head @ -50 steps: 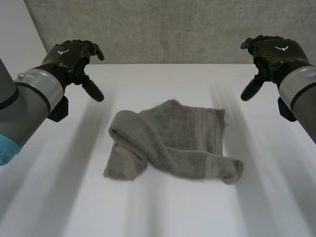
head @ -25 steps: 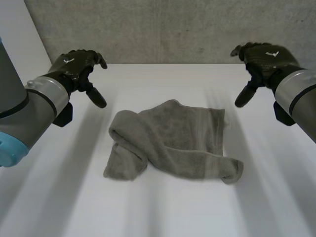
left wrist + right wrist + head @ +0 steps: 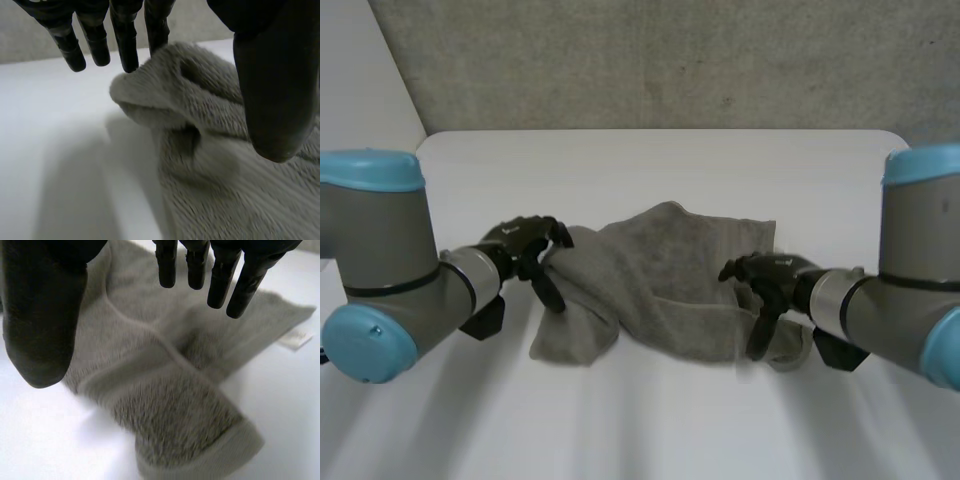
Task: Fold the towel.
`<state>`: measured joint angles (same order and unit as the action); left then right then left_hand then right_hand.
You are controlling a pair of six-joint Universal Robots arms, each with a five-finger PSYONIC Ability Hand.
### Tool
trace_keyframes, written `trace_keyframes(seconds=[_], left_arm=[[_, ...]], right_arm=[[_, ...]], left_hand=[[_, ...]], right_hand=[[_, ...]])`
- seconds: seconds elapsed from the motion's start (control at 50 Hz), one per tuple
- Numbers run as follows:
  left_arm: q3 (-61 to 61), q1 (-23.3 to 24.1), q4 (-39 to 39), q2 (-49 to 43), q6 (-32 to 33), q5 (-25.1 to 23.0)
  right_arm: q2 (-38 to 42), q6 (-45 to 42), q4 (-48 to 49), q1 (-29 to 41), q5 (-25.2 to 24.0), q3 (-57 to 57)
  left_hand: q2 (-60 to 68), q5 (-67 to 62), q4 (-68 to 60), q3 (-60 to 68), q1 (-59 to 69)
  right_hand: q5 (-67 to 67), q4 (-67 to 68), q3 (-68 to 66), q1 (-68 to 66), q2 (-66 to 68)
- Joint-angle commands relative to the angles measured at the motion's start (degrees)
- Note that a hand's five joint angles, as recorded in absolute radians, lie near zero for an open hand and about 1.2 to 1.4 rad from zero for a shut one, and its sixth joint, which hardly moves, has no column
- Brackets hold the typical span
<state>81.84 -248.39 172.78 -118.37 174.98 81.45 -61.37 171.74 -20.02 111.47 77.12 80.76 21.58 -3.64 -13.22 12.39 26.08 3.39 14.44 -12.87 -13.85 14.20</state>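
Observation:
A grey towel [image 3: 660, 285] lies crumpled in the middle of the white table [image 3: 650, 430]. My left hand [image 3: 528, 248] is low at the towel's left edge, fingers straight and apart from the thumb. In the left wrist view the fingertips [image 3: 127, 47] hover just over a rolled fold of the towel [image 3: 200, 150], gripping nothing. My right hand [image 3: 762, 282] is over the towel's near right corner, open as well. The right wrist view has that corner [image 3: 200, 440] folded over under the palm, below the straight fingers [image 3: 220, 275] and thumb [image 3: 42, 315].
A grey wall [image 3: 650, 60] runs along the table's far edge. A small white label [image 3: 295, 337] sticks out from the towel's right edge. Bare table surface lies all around the towel.
Both arms have swung down and inward from the far corners of the table to the towel's left and right sides. The towel has not moved.

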Motion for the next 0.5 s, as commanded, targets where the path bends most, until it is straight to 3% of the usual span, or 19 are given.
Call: trace_keyframes(seconds=[0.02,0.06,0.1,0.12,0.16,0.34,0.5], left_arm=[[0.69,1.42,0.54,-1.86,0.01,0.38],[0.69,1.59,0.62,-2.04,-0.08,0.47],[0.77,1.77,0.89,-2.30,-0.16,0.55],[0.77,1.77,0.89,-2.30,-0.16,0.55],[1.21,1.94,1.06,-2.30,-0.16,0.55],[3.06,3.17,1.33,-1.25,-0.16,0.55],[4.55,3.70,2.38,0.95,-0.08,0.55]], right_arm=[[2.75,-0.44,6.22,2.09,3.30,3.17],[3.19,-0.79,7.28,2.70,4.09,3.52],[3.28,-2.28,9.29,3.05,5.06,4.31],[3.28,-2.29,9.30,3.05,5.06,4.31],[2.58,-4.38,11.75,2.62,4.62,4.58],[-4.19,-8.00,13.96,0.33,4.62,5.46],[-7.45,-12.04,14.93,-8.72,3.92,5.90]], left_hand=[[-8.67,0.74,3.22,-2.39,-13.17],[-8.67,0.74,3.22,-2.39,-13.17],[-8.67,0.74,3.22,-2.39,-13.17],[-8.67,0.74,3.22,-2.39,-13.17],[-8.84,0.90,3.22,-2.39,-13.34],[-9.01,1.07,3.22,-2.39,-13.51],[-9.01,1.07,3.22,-2.39,-13.51]], right_hand=[[1.74,-4.44,2.87,-1.28,0.93],[8.63,-4.44,2.87,-8.18,7.83],[31.39,-4.44,2.87,-30.93,30.59],[31.51,-4.44,2.87,-31.05,30.71],[66.45,-4.44,2.87,-65.99,65.64],[66.61,-4.44,2.87,-66.15,65.80],[66.61,-4.44,2.87,-66.15,65.80]])
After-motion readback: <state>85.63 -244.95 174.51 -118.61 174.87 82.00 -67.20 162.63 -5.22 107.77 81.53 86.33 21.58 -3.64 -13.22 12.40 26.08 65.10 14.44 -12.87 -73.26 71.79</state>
